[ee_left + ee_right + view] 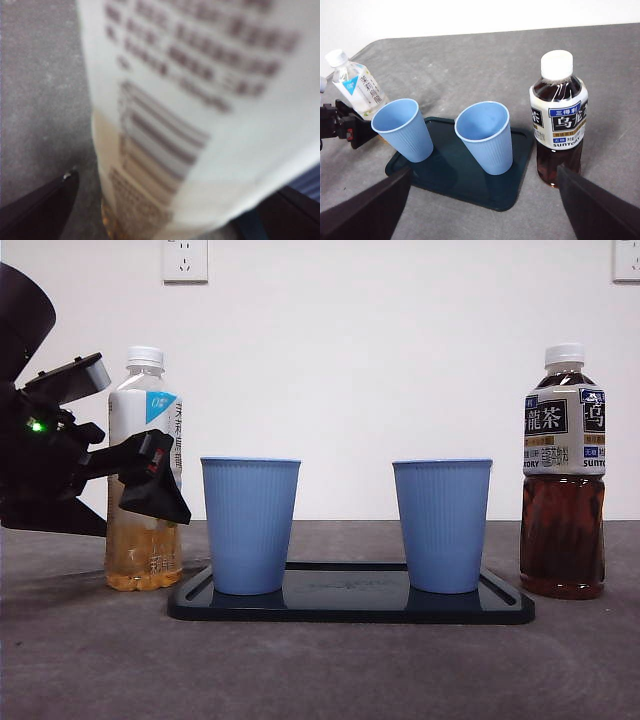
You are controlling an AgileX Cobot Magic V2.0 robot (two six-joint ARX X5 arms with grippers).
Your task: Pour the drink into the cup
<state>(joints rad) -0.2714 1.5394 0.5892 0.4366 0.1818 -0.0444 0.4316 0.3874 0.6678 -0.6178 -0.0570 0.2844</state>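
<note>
Bottle: the clear plastic bottle of pale tea [144,480] is stood upright, white cap up, beside the dark tray [350,608].
Left gripper [150,480]: jaws are spread around that bottle's body.

Grey table [320,670], white wall [400,340], 2 wall sockets [185,260]

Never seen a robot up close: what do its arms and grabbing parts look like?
Both are matte black. The left end effector has angular wedge-shaped jaws, a small red mark and a green light glowing on the arm behind. The right end effector shows two plain black tapered jaws.
</note>
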